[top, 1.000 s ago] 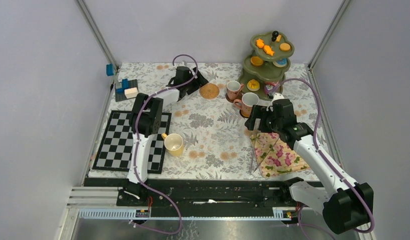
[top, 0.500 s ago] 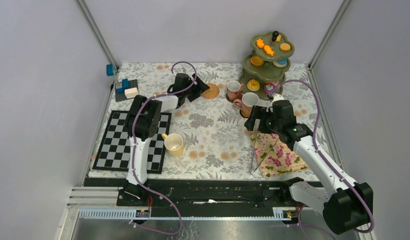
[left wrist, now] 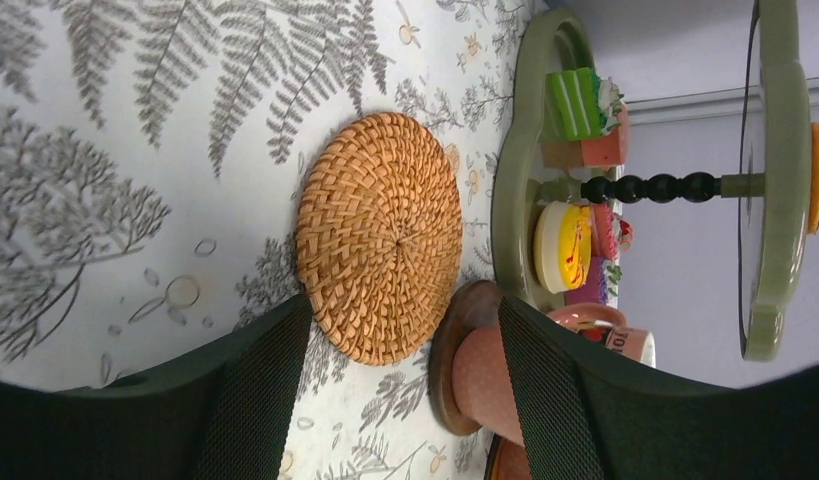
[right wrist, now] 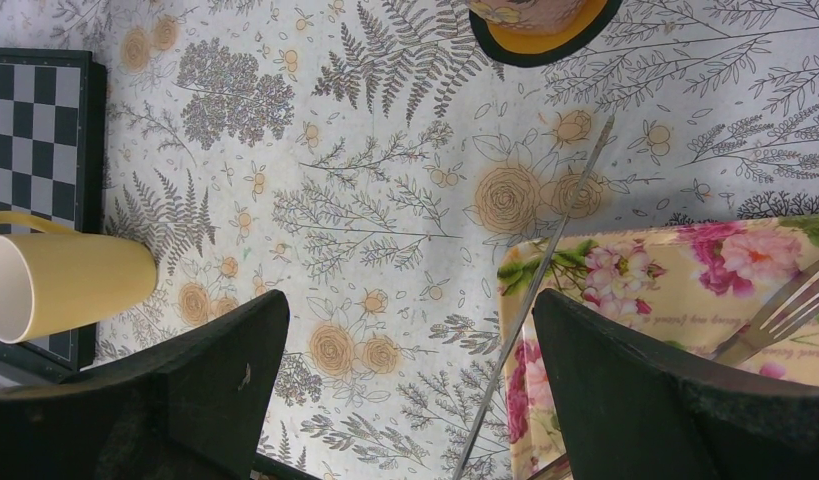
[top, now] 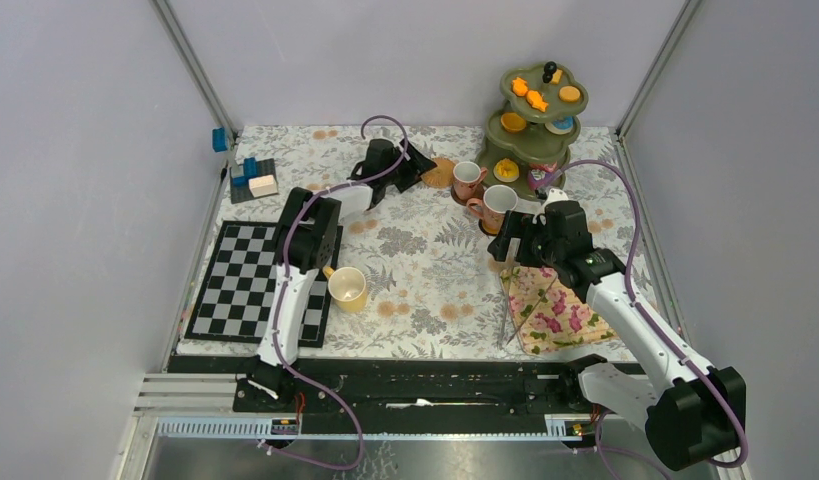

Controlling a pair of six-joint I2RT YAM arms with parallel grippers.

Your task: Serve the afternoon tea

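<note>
Touched by left fingers, coaster (left wrist: 380,235) has moved toward the far pink mug.

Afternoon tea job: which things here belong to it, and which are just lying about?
Belongs to the job: yellow mug, far pink mug, near pink mug, woven coaster, green tiered stand, cakes on it.
Lying about: chessboard, blue blocks, flowered napkin.
</note>
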